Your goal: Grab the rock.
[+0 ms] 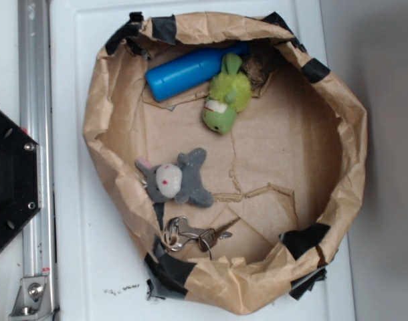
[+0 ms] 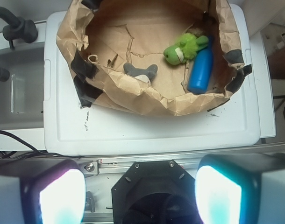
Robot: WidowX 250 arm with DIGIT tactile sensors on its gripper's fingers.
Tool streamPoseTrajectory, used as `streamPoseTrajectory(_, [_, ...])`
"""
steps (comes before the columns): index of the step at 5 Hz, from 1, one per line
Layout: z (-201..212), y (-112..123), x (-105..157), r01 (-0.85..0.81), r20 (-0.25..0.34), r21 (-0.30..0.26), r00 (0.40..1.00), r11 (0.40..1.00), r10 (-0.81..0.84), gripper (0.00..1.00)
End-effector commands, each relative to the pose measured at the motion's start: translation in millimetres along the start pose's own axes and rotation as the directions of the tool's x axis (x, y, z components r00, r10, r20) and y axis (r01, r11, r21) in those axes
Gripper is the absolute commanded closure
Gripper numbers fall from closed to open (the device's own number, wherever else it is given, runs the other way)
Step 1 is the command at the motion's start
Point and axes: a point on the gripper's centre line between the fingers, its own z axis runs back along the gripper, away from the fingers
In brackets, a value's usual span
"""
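- The rock (image 1: 261, 67) lies at the far rim of the brown paper nest (image 1: 338, 93). It sits in the shadowed corner just beside the green plush toy (image 1: 225, 100) and close to the end of the blue bottle (image 1: 187, 72). Only a dark mottled patch of it shows in the exterior view.
- In the wrist view you cannot make the rock out with any certainty.
- Judged handling: hard, rigid and dense for its bulk, with a rough skin that should resist slipping. The uneven faces may roll between the pads, so take it across its narrowest span.
- The gripper (image 2: 140, 193) hangs over the white lid, close beside the nest. Its fingers (image 2: 60, 198) are spread wide and hold nothing.
- Obstructions: the green plush toy crowds the rock, and the folded paper wall overhangs that corner.
- Also present, well apart from the rock: a grey plush donkey (image 1: 174, 177) and a key bunch (image 1: 190, 235).
- The nest rests on a white lid (image 1: 90, 267).
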Motion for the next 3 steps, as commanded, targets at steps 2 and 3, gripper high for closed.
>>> streamPoseTrajectory(2, [-97.9,42.3,111.8,-0.382,0.342,0.045,0.874,0.923,0.345,0.0])
streamPoseTrajectory(3, [-116.3,56.6,135.6,-0.432,0.338,0.074,0.859,0.899,0.385,0.0])
